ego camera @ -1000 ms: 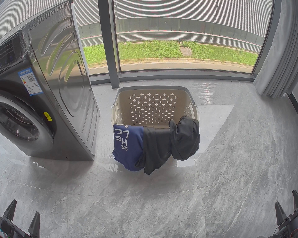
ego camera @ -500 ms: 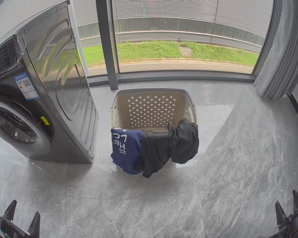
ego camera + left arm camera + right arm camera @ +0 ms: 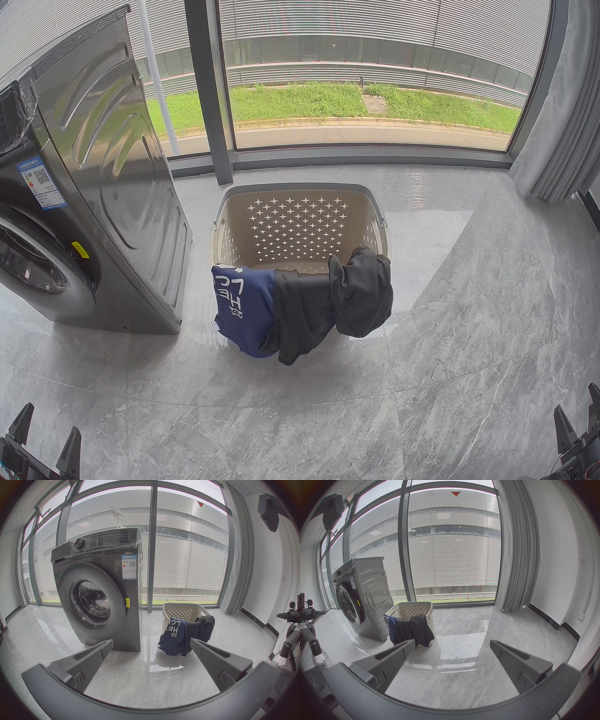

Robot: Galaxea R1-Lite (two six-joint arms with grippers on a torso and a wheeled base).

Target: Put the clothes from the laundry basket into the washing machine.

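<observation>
The beige laundry basket [image 3: 299, 187] stands on the grey stone floor [image 3: 437, 350] in front of the window, just beside the side panel of the washing machine [image 3: 119, 187] but not touching it. A blue T-shirt [image 3: 242, 306] and black clothes [image 3: 356, 294] hang over the basket's near rim, touching each other, with the blue item on the machine side. The machine's round door [image 3: 31, 269] is on its front face, at the robot's left. The left gripper [image 3: 49, 424] sits low at the near left, well apart from the basket, with its fingers spread and empty. The right gripper [image 3: 575, 401] sits low at the near right, its fingers also apart and empty.
</observation>
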